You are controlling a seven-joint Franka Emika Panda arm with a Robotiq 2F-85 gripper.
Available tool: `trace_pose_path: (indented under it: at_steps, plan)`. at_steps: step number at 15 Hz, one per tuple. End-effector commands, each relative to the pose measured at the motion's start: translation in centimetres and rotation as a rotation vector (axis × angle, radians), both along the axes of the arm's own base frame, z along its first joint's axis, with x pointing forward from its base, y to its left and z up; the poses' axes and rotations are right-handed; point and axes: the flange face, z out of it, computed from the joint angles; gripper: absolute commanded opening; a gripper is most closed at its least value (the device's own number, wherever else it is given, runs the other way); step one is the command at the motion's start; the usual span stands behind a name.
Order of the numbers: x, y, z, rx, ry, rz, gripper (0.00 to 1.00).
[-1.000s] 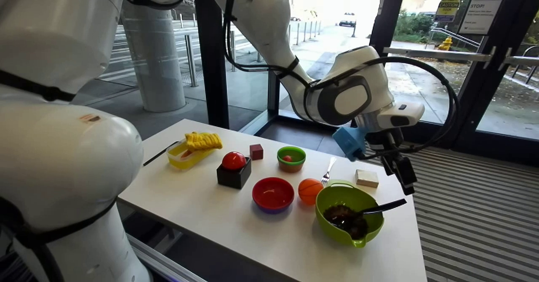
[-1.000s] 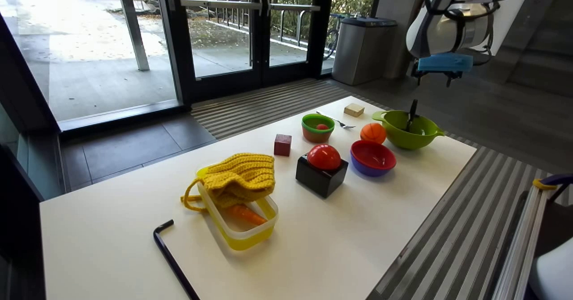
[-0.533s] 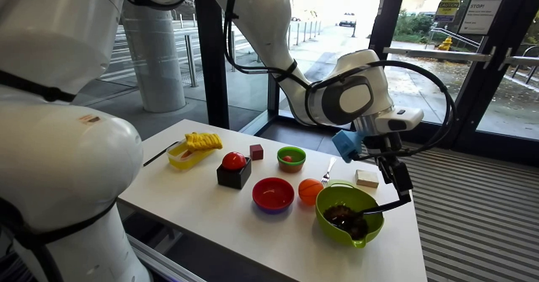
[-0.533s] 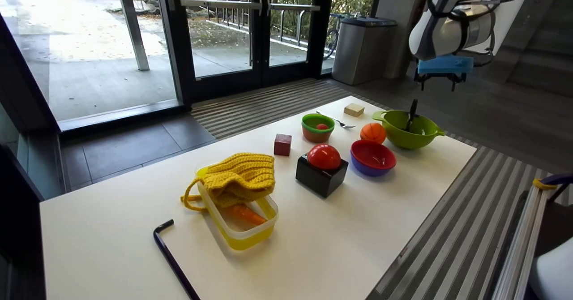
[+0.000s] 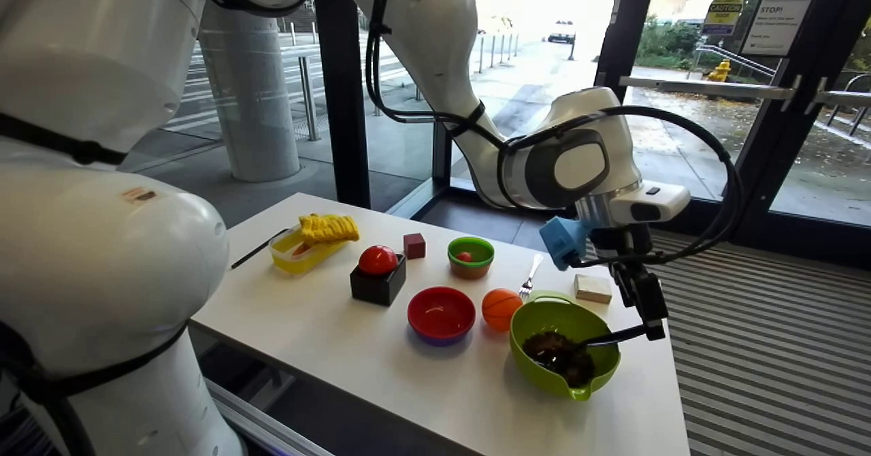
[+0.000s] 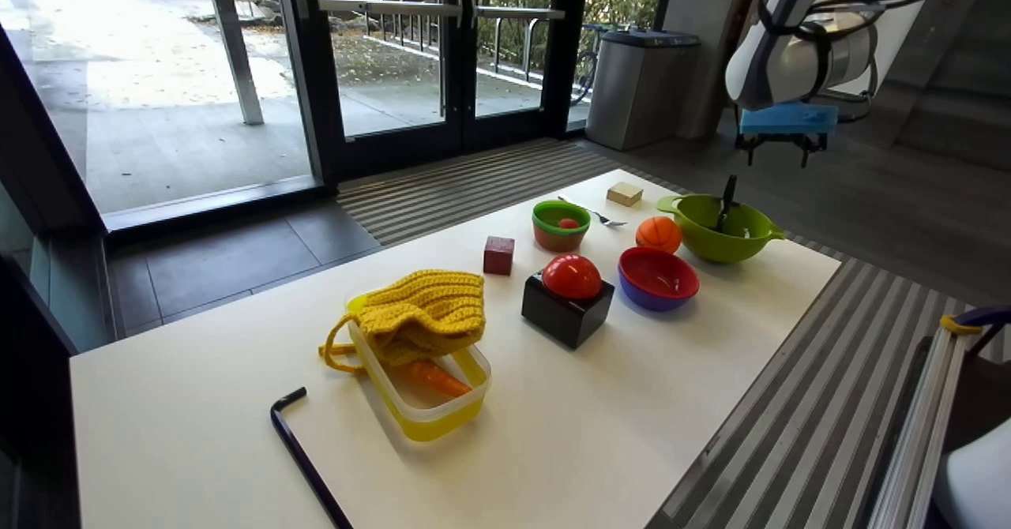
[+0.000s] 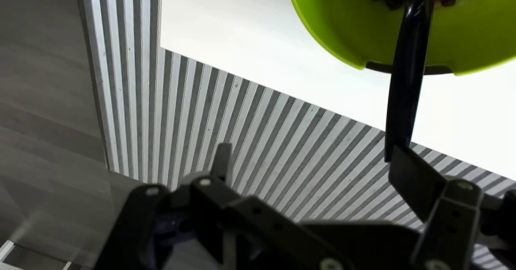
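Centring the black handle (image 7: 407, 76) between the 2 fingers (image 7: 417, 184) of the gripper (image 6: 777, 160), spread wide and empty, should prevent either striking it.

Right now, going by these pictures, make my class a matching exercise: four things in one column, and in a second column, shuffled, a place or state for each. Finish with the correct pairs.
Column one
1. Gripper
2. Black utensil
3. Orange ball
4. Red dome

Column two
A. On the table, beside the green bowl
B. On top of a black box
C. Tilted in the green bowl, handle reaching past the rim
D. Open, jaws apart

Correct pairs: 1-D, 2-C, 3-A, 4-B
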Motion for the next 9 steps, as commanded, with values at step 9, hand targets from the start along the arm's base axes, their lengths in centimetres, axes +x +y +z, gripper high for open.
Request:
trace_pose_path:
  at_steps: [9]
  plan:
    - [4.6, 0.1, 3.2, 0.005, -0.045, -0.126, 1.00]
